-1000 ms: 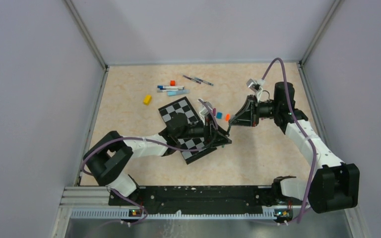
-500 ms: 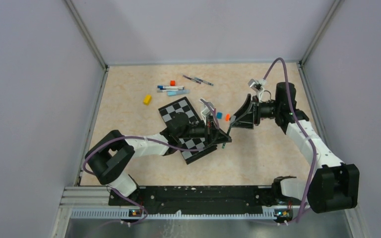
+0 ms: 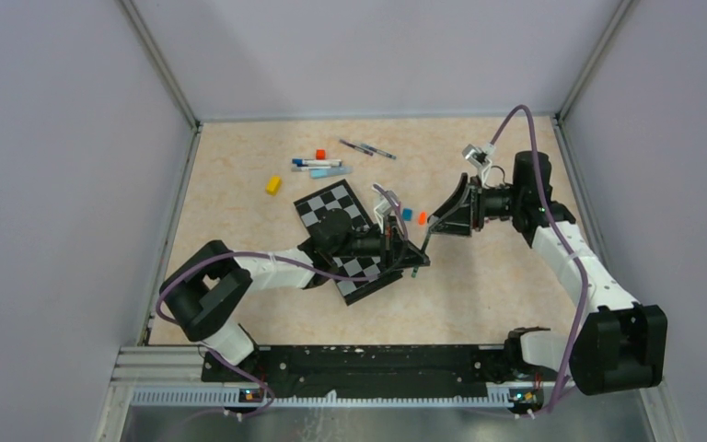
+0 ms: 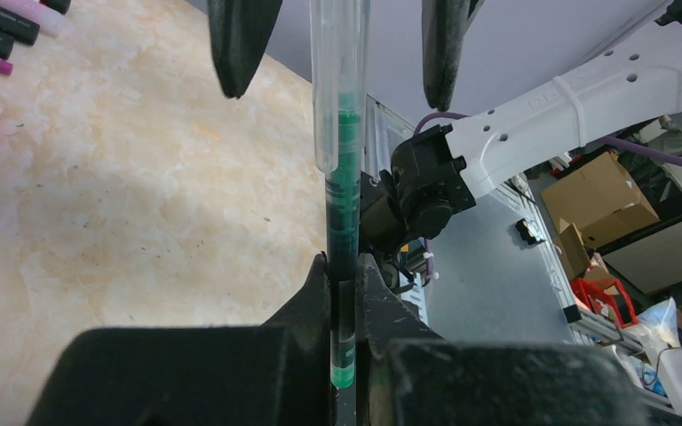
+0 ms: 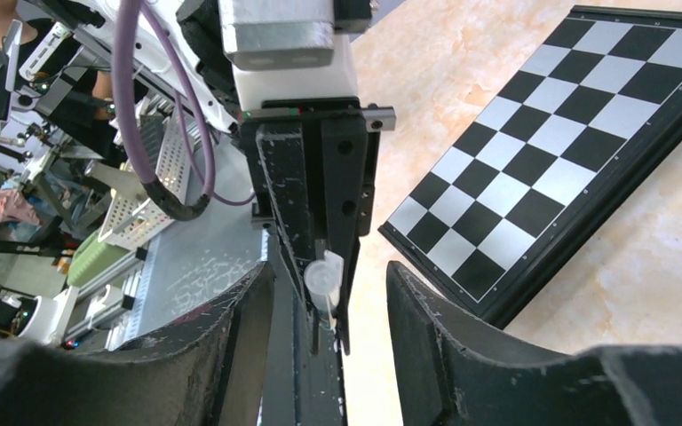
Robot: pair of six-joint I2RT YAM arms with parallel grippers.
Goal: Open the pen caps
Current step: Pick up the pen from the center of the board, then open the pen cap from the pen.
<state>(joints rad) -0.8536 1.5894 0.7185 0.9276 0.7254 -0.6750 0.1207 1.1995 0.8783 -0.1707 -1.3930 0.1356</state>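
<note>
Within the last second the left pincer (image 4: 344, 271) has pressed shut on the green pen (image 4: 341, 213). The right pincer (image 5: 329, 269) has let go, its fingers now spread either side of the clear cap (image 4: 338, 80), which is still on the pen above the counter (image 4: 98, 195). So the pen has likely changed hands, with the cap pull yet to come; both arms reach toward the middle, pincers nose to nose.

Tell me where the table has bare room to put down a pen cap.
Bare table lies near, between the checkerboard and the right arm, and at the far left, beyond the yellow block. It is crowded around the pens and by the loose caps, where the arms meet.
</note>
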